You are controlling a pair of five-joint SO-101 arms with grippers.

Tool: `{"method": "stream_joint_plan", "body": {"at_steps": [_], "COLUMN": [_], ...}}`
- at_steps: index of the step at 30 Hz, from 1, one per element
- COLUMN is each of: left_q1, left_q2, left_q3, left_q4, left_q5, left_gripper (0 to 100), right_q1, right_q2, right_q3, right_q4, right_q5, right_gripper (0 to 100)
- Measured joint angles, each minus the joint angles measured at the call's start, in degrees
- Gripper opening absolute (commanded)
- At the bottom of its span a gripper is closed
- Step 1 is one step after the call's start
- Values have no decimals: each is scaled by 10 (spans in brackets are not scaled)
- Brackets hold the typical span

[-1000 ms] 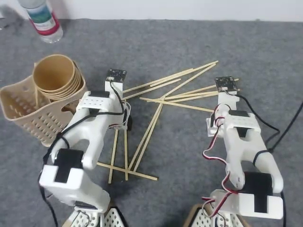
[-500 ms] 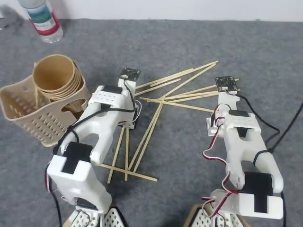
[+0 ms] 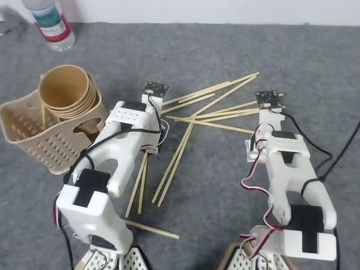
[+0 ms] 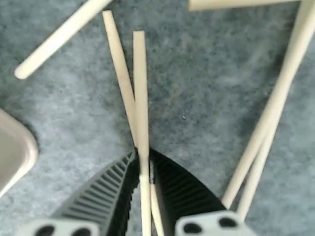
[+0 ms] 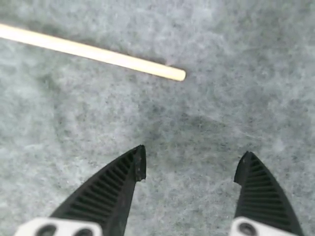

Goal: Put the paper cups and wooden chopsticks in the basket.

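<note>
**Left gripper pinches two chopsticks while the right one gapes over the carpet**

From where I stand, the left gripper point(image 4: 142, 156) has its jaws pressed together on two chopsticks point(image 4: 139, 93); the sticks cross between the ribbed pads and run out ahead of it over the grey carpet point(image 4: 206, 73); whether they are lifted or resting on the pile I cannot tell. Seen from above, that pair point(image 3: 138, 183) lies slanted just beside the left arm point(image 3: 121, 140).

The right gripper point(image 5: 192, 160) hangs low over the carpet with its jaws spread wide; a chopstick end point(image 5: 147, 69) lies just ahead of them, apart from both tips; the right arm point(image 3: 287, 163) stands on the far side of the heap from the left one.

The basket point(image 3: 28, 140) sits on the carpet at the left arm's outer side; the paper cups point(image 3: 64, 84) stand nested and upright inside it; a single chopstick point(image 3: 42, 109) leans in the basket beside the stack.

The loose chopsticks point(image 3: 214, 109) fan out on the carpet between the two arms; a long pair point(image 3: 177, 157) slants down from that heap towards the left arm; a lone chopstick point(image 3: 152, 230) lies near the left arm's base; a bottle point(image 3: 50, 22) stands at the far edge, beyond the basket.
</note>
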Motion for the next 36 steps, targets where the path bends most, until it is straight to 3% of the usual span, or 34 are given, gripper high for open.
{"method": "stream_joint_plan", "body": {"at_steps": [10,15,22,27,36], "left_q1": [40,48,45,56,56], "left_q2": [1,1,1,1,1], "left_q3": [-11,-13,-14,-14,-51], "left_q4": [4,15,27,27,46], "left_q5": [-29,-32,-41,-83,-92], "left_gripper": [21,118,8,11,10], "right_q1": [0,0,-12,-10,-11], "right_q2": [0,0,0,0,0], "right_q3": [0,0,0,0,0], "right_q4": [0,0,0,0,0], "right_q5": [0,0,0,0,0], "right_gripper": [299,299,299,299,299]}}
